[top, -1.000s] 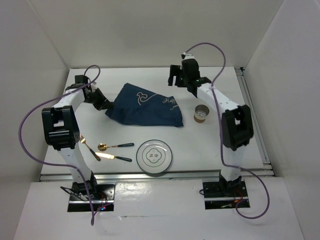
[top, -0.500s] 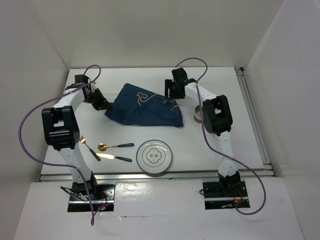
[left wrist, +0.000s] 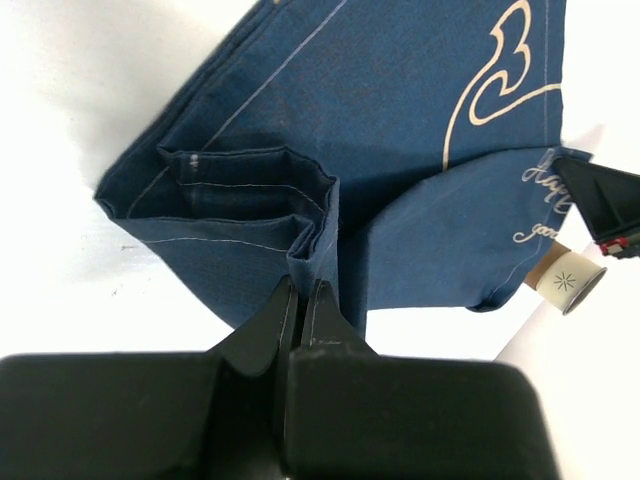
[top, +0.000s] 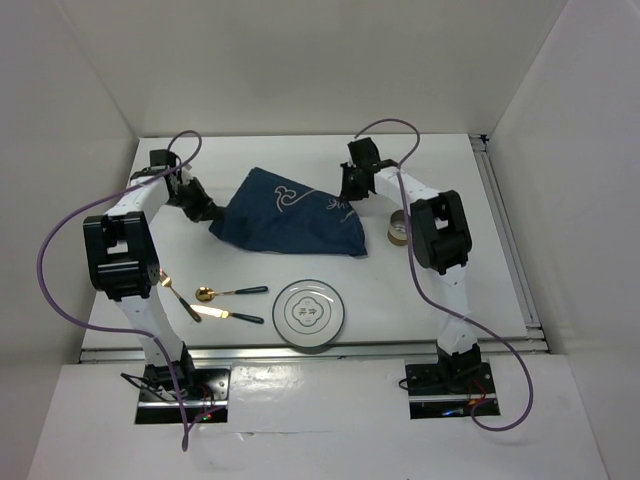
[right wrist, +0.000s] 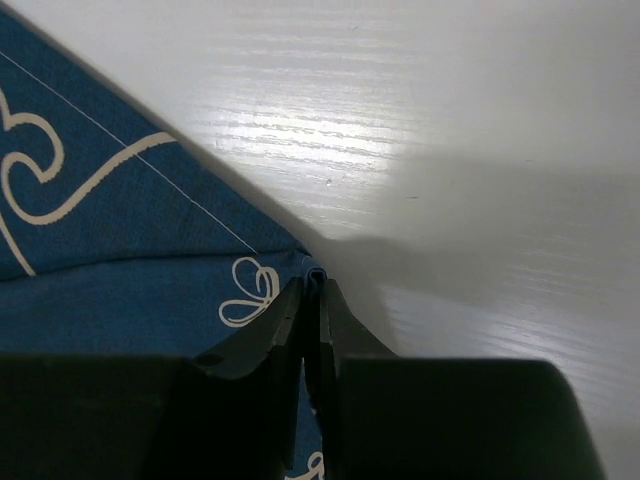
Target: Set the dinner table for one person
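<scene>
Gripping the navy mat [top: 290, 215] at its left and right ends, left claw [left wrist: 300, 290] and right claw [right wrist: 312, 285] should draw apart evenly, low over the counter [top: 480, 290].

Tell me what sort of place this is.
Probably a robotics test booth, not a dining room: plain white walls box in a rail-edged table, a left arm and right arm are bolted at its near edge, and a plate and blue cloth lie as props.
</scene>
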Tool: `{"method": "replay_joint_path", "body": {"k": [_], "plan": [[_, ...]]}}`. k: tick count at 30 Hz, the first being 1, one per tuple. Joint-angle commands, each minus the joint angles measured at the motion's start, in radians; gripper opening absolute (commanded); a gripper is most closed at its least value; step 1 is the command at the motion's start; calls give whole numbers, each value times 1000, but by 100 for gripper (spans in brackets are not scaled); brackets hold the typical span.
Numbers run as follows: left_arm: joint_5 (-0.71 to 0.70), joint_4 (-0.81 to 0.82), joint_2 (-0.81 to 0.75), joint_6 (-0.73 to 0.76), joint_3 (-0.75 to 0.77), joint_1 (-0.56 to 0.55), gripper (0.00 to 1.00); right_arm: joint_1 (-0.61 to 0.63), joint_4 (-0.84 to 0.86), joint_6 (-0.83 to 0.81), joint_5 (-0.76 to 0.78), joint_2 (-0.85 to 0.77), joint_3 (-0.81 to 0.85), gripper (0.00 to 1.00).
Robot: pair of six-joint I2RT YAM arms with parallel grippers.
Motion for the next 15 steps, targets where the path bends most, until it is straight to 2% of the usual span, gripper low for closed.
{"method": "replay_joint_path", "body": {"k": [1,5,7,9,12,15], "plan": [[-7,-29,-23,21,49,5,0,0,-8,-7,77,-119,64,13],[11,-76,24,12,182,5,0,-30,-65,-29,88,-105,228,14],[12,-109,44,1,308,5,0,-43,-119,-29,88,-88,377,4],[34,-132,62,-10,427,5,0,-52,-133,-38,54,-76,489,0],[65,-152,73,-36,544,15,0,-52,-90,-50,3,-160,479,0],[77,-149,37,-36,532,24,0,-61,27,-50,-21,-319,244,2]]}}
